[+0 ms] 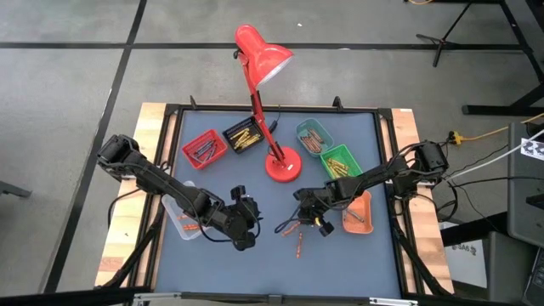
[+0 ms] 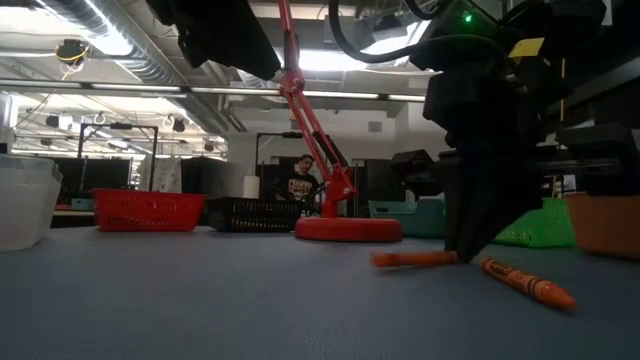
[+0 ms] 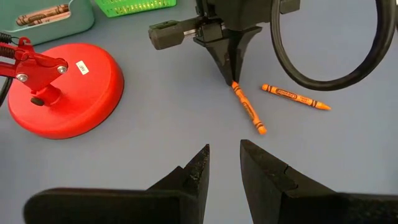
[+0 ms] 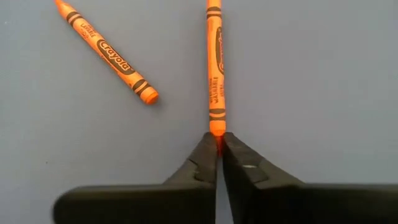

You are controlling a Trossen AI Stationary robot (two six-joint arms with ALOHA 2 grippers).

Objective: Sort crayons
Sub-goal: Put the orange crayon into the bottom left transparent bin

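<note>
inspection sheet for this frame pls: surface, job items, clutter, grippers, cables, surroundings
Surface: blue-grey table mat inside a black frame on a wooden bench.
Job's things: two loose orange wax crayons on the mat, one at the right gripper's tips, the other beside it; more crayons in the red tray, black tray, teal tray, green tray, orange tray and clear plastic tub.
Clutter: red desk lamp mid-table.
Grippers: right gripper shut on the end of the crayon; left gripper slightly open, empty, above the mat.
Cables: yellow and white leads on the floor, right of the bench.
Surroundings: a person sits in the room behind.
</note>
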